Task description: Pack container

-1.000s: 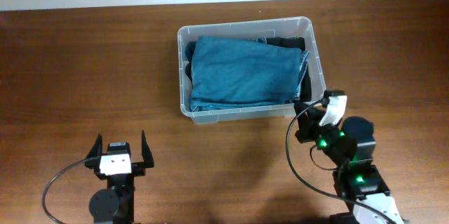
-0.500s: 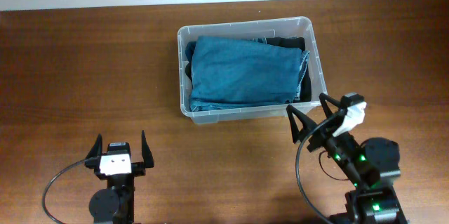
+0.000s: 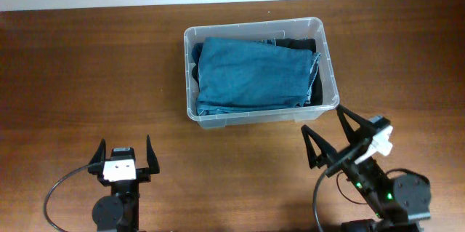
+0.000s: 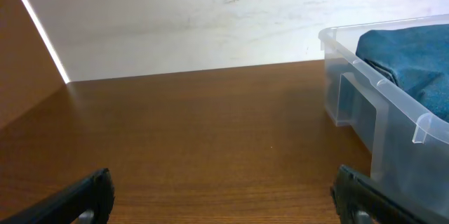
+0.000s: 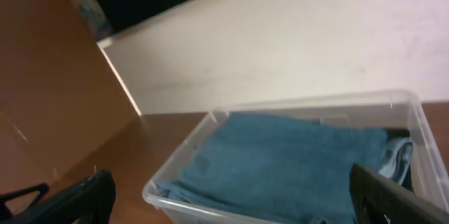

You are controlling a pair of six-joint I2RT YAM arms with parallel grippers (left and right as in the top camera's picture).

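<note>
Overhead: ribbed clear plastic container (image 3: 325,46)

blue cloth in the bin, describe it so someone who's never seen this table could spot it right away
On the brown wooden table, find the clear plastic container near the far edge. The folded blue cloth lies on top inside and fills most of it. It is lighter than the dark garment, which peeks out mostly at the far right corner and right side.
</note>
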